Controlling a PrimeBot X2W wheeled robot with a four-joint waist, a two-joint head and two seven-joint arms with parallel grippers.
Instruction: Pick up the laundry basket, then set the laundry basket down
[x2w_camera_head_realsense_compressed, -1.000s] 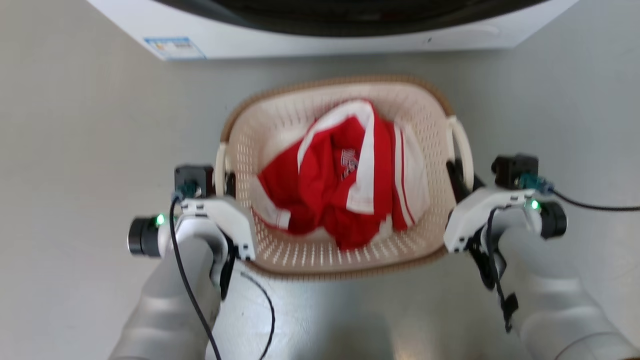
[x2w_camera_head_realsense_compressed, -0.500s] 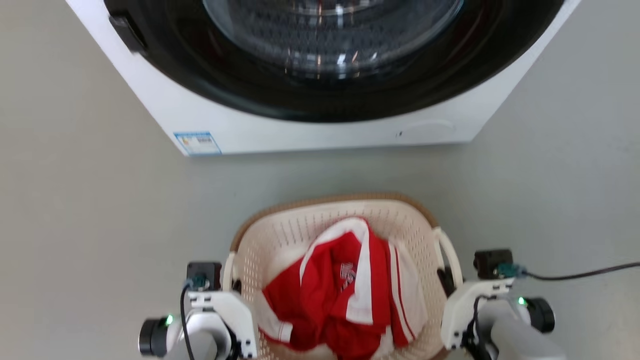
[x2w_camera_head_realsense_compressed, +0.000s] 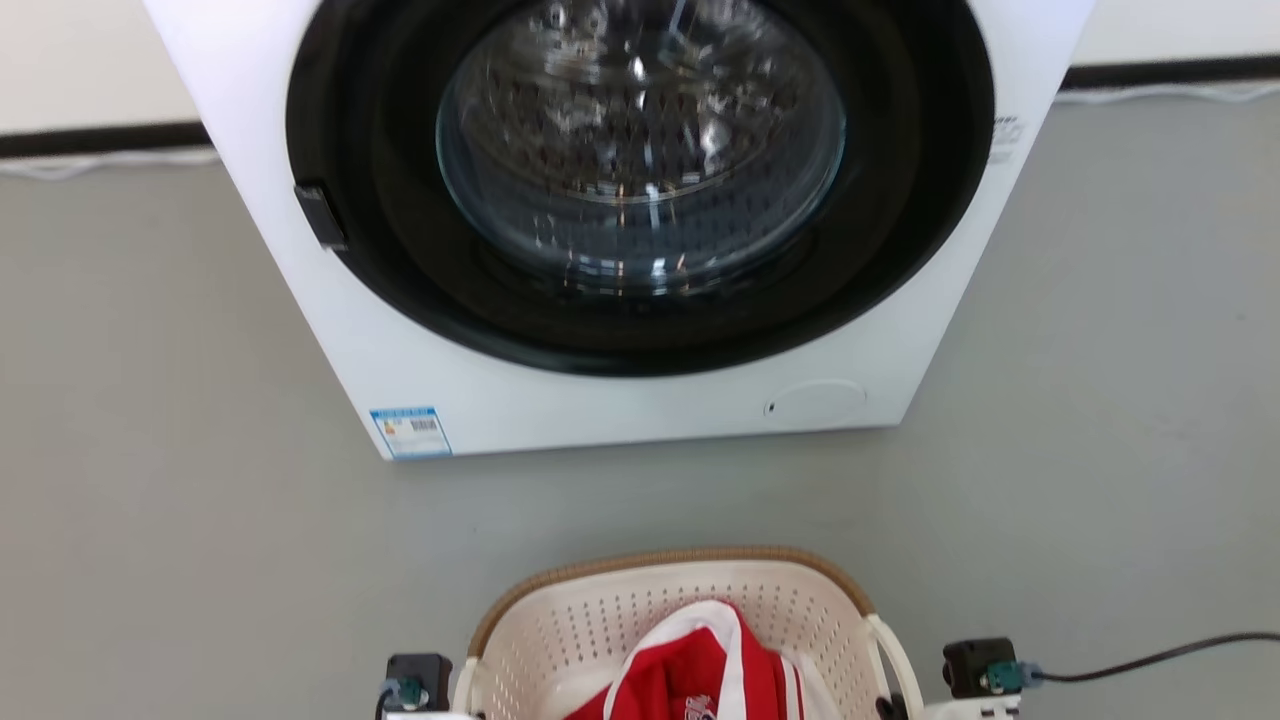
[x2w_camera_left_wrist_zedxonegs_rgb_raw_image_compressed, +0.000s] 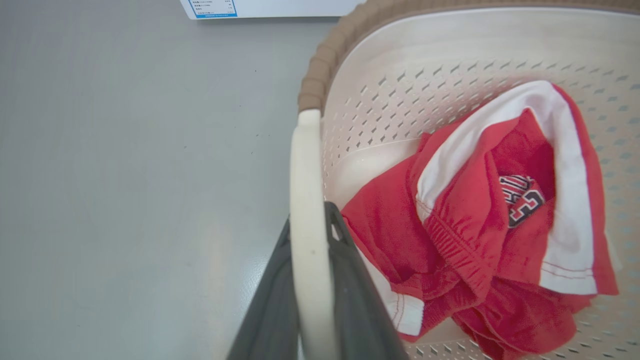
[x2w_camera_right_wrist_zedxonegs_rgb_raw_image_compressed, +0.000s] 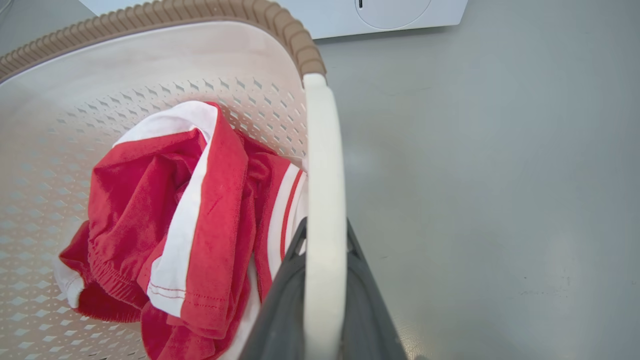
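Two grips, one load. Ahead, washing machine (x2w_camera_head_realsense_compressed: 640, 250); laundry basket (x2w_camera_head_realsense_compressed: 570, 640) just in front of it, between my arms. Judged stiff, light plastic; soft red garment (x2w_camera_left_wrist_zedxonegs_rgb_raw_image_compressed: 475, 225) inside. Clamped: left gripper (x2w_camera_left_wrist_zedxonegs_rgb_raw_image_compressed: 310, 220) on left handle (x2w_camera_left_wrist_zedxonegs_rgb_raw_image_compressed: 305, 170), right gripper (x2w_camera_right_wrist_zedxonegs_rgb_raw_image_compressed: 325, 230) on right handle (x2w_camera_right_wrist_zedxonegs_rgb_raw_image_compressed: 325, 150). Smooth loops, could slip.

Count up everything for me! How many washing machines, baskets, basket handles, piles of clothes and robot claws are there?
washing machine: 1
laundry basket: 1
white loop handles: 2 (left handle, right handle)
heap of red-and-white clothes: 1 (can't tell how many pieces)
claws: 2 (left claw, right claw, each gripping a handle)
Total: 7
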